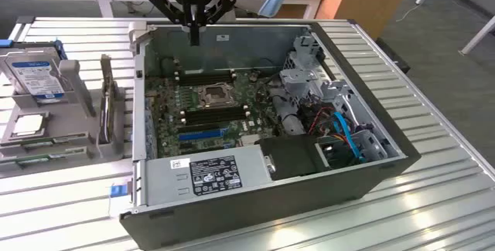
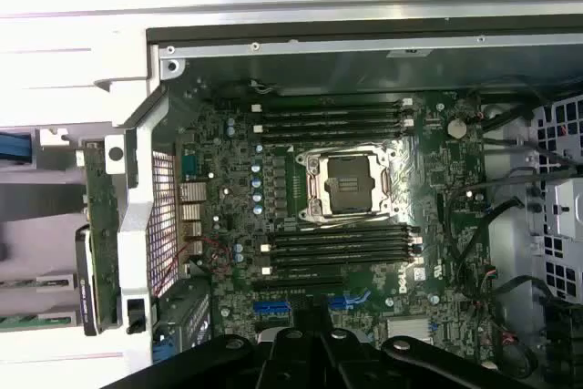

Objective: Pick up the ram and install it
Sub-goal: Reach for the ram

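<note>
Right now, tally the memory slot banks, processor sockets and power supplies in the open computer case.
Banks of memory slots: 2
Processor socket: 1
Power supply: 1
Total: 4

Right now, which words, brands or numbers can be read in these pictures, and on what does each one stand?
"ROBOTIQ": on the body of the gripper, exterior view.
"DELL": on the motherboard, turned sideways, wrist view.
The power supply label: print too small to read.
The hard drive label: print too small to read.
</note>
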Tool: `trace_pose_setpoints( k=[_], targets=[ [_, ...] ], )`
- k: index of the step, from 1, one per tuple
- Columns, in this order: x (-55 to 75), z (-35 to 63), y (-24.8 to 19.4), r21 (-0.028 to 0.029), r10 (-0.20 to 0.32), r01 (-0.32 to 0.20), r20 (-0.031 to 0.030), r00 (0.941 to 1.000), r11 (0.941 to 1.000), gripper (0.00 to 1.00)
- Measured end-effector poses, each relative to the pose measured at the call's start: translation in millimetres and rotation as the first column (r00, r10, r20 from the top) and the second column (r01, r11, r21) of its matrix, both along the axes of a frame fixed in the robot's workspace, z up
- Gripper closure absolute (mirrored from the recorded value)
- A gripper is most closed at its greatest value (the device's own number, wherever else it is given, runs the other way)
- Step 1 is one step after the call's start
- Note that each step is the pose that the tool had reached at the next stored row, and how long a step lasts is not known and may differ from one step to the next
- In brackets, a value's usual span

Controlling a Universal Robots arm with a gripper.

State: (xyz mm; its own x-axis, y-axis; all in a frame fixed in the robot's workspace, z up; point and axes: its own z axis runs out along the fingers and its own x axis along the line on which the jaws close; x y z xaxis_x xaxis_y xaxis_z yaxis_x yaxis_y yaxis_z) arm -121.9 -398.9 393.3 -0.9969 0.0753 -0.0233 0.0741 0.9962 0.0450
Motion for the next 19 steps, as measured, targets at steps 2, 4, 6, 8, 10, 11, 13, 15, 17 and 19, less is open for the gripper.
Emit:
trace_pose_setpoints(
  k=[2, 4, 6, 8, 10, 11, 13, 15, 17, 19],
  targets=[
    [0.0, 0.0, 0.0, 0.0, 0.0, 0.0, 0.0, 1.0, 1.0, 0.9],
    [0.0, 0.0, 0.0, 0.0, 0.0, 0.0, 0.0, 1.0, 1.0, 0.9],
    [0.0, 0.0, 0.0, 0.0001, 0.0, 0.0, 0.0, 1.0, 1.0, 0.9],
    [0.0, 0.0, 0.0, 0.0, 0.0, 0.0, 0.0, 1.0, 1.0, 0.9],
    [-0.2, 0.0, 0.0, 0.0001, 0.0, 0.0, 0.0, 1.0, 1.0, 0.9],
    [-0.6, -0.1, 0.0, 0.0002, 0.0, 0.0, 0.0002, 1.0, 1.0, 0.9],
    [-1.9, -0.1, 0.0, 0.0001, 0.0, 0.0, 0.0001, 1.0, 1.0, 0.9],
    [-3.9, 0.0, 0.0, -0.0001, 0.0, 0.0, 0.0, 1.0, 1.0, 0.9],
    [-6.6, 0.0, 0.0, 0.0, 0.0, 0.0, 0.0, 1.0, 1.0, 0.9],
    [-9.7, -0.1, 0.0, 0.0, 0.0, 0.0, 0.0, 1.0, 1.0, 0.9]
  ],
)
